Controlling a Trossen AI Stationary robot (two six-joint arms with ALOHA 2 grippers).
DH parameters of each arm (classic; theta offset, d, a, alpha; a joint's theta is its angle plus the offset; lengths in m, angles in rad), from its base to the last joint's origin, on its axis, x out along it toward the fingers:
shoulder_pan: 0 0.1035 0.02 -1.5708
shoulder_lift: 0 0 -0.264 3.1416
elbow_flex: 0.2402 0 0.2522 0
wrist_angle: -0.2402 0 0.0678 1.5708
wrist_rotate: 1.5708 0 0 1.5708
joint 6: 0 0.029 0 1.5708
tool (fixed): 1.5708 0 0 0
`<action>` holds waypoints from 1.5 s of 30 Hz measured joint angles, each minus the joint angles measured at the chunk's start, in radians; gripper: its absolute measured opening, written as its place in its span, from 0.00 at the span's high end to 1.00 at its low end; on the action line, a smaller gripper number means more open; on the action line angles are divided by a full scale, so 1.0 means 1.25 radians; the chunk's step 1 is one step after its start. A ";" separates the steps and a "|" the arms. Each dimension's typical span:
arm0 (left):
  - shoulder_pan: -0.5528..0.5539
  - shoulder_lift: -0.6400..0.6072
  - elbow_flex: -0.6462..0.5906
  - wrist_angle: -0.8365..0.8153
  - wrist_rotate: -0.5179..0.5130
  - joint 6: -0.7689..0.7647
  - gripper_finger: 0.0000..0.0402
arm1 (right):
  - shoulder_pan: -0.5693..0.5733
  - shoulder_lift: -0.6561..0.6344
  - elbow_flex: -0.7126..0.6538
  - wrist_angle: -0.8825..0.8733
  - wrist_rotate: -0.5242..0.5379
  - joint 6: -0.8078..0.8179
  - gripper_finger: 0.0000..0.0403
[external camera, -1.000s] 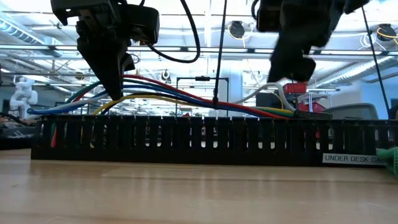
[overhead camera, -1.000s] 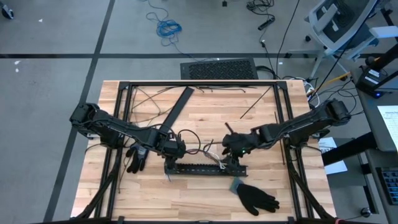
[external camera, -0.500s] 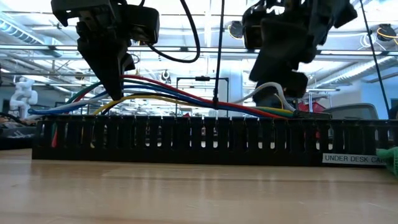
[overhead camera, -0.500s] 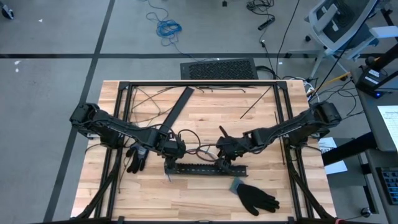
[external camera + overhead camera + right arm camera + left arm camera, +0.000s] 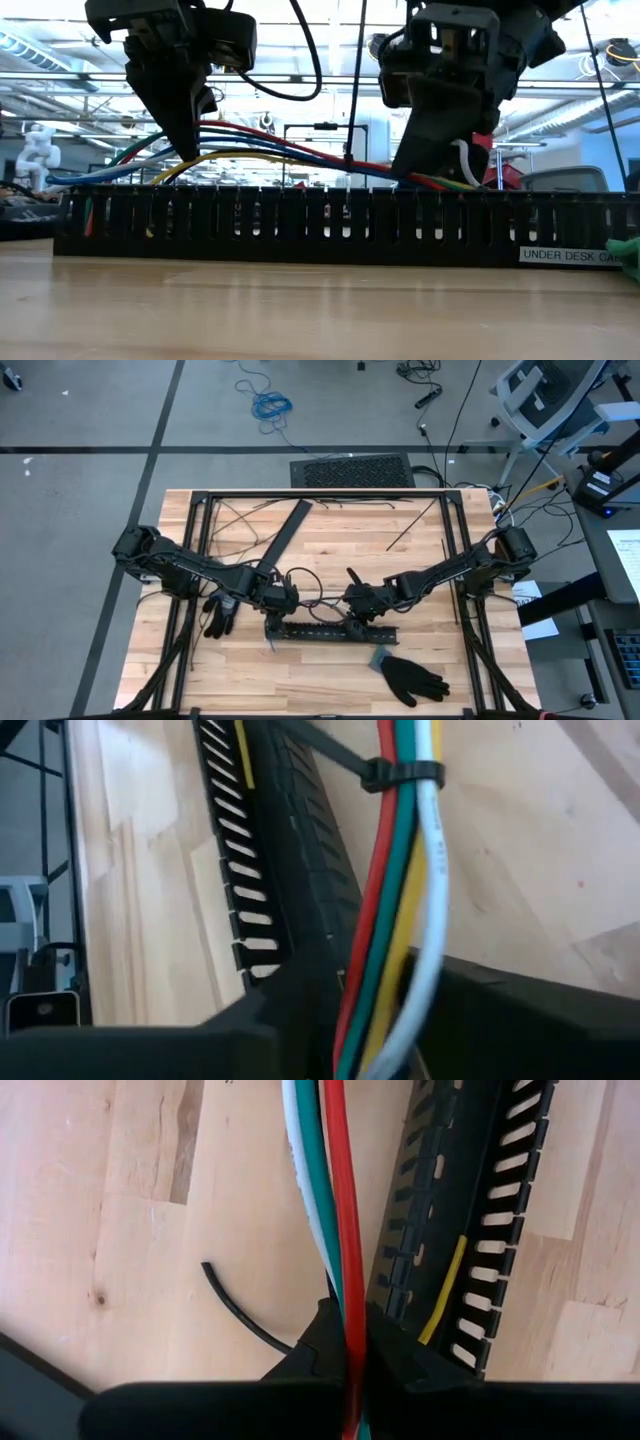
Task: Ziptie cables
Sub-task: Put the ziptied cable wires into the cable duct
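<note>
Red, green, white, yellow and blue wires make up the cables (image 5: pixel 290 155) you are working on; they run in a loose bundle just above the black slotted strip (image 5: pixel 330 225), which lies on the wooden table (image 5: pixel 320 670) near its front edge. Your left gripper (image 5: pixel 283 598) sits at the strip's left end with its fingers pinched tight on the cables, and its wrist view shows the red, green and white strands passing straight between the two dark fingers (image 5: pixel 320 1345). Your right gripper (image 5: pixel 358 603) is down over the strip's right part, and its wrist view shows the bundle running between its fingers, with a gap on either side, so you cannot tell whether they are gripping it. A black ziptie (image 5: pixel 400 772) is looped round the cables there, its tail sticking up above the cables. You also have a black glove (image 5: pixel 412 678) lying on the table in front of the strip's right end, apart from it.
</note>
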 joint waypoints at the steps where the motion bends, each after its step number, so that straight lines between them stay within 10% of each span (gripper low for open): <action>1: -0.001 0.000 0.000 0.000 -0.001 0.000 0.96 | -0.001 -0.006 0.000 -0.003 0.001 -0.005 0.71; 8: 0.000 0.000 0.000 -0.002 -0.005 -0.001 0.96 | -0.011 -0.018 0.000 -0.007 -0.002 -0.039 0.98; 45: -0.028 0.000 0.131 -0.081 -0.205 0.342 0.96 | -0.038 -0.154 0.002 -0.270 -0.213 -0.217 1.00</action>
